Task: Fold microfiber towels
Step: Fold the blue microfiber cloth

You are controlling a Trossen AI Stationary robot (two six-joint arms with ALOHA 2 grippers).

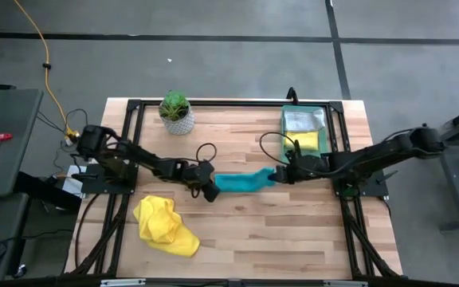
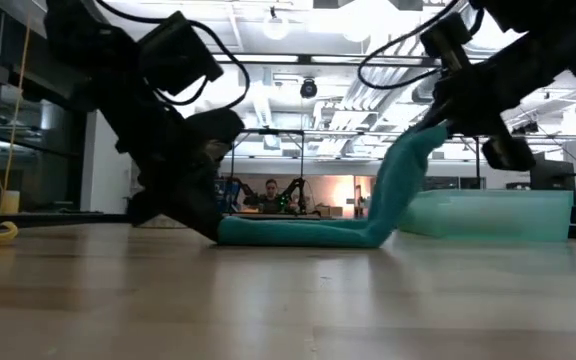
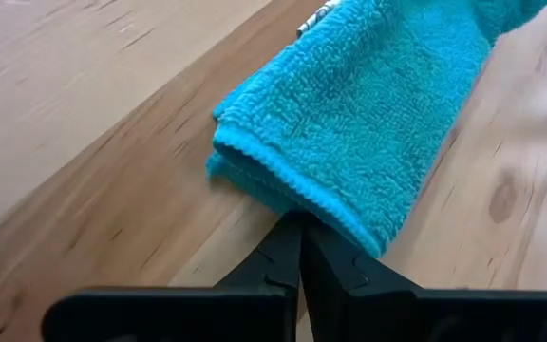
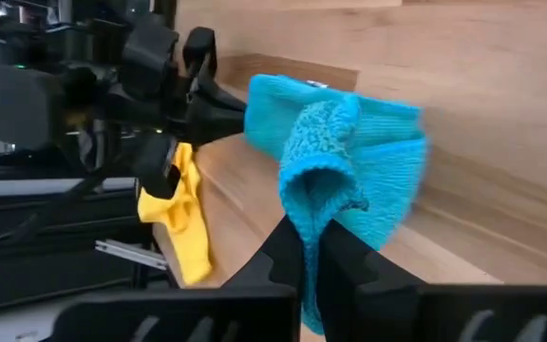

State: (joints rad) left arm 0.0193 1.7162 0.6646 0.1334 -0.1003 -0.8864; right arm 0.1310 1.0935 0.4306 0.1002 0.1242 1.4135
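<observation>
No text or labels apparently readable

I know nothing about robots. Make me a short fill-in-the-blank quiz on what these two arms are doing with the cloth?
1. Both grippers are shut on the ___ towel.
2. The left gripper pins its end on the table, while the right gripper holds its end ___ the table.
3. A crumpled ___ towel lies untouched near the left arm.

Missing words: teal; above; yellow
</observation>
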